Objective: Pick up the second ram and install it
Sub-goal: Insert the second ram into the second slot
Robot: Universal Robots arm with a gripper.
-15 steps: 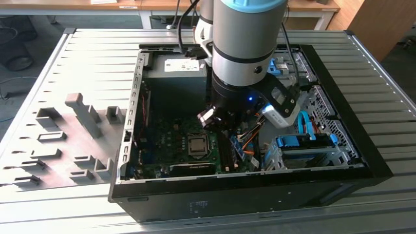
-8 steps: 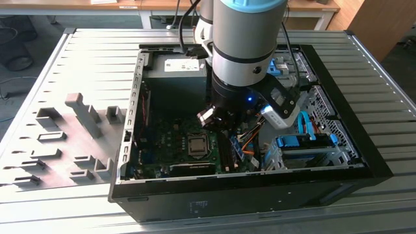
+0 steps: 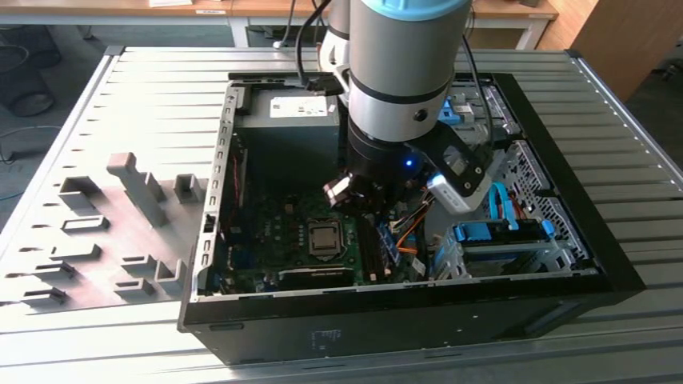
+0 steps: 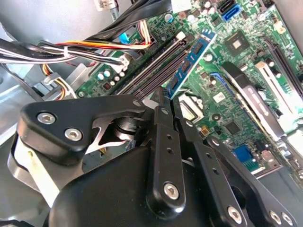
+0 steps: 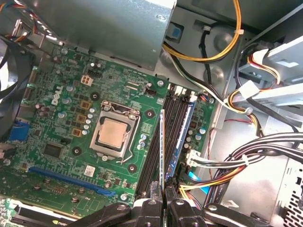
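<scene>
My gripper (image 5: 164, 193) is down inside the open computer case (image 3: 613, 276), over the motherboard (image 5: 61, 118). It is shut on the second ram (image 5: 163, 146), a thin stick seen edge-on in the first wrist view. In the second wrist view the second ram (image 4: 191, 59) shows its blue face, reaching out from my gripper (image 4: 166, 101). The stick runs parallel to the dark memory slots (image 5: 154, 151) and hangs over them, on the processor's side. Whether it touches a slot I cannot tell. Another blue stick (image 5: 183, 139) sits in the outermost slot. In the exterior view my gripper (image 3: 357, 200) is low over the board.
The processor socket (image 5: 113, 135) lies beside the slots. Bundles of cables (image 5: 255, 156) crowd the other side, and the grey power supply (image 5: 109, 23) stands behind the board. A blue drive bay (image 3: 501, 232) fills the case's corner. A grey slotted holder block (image 3: 117, 232) lies on the table.
</scene>
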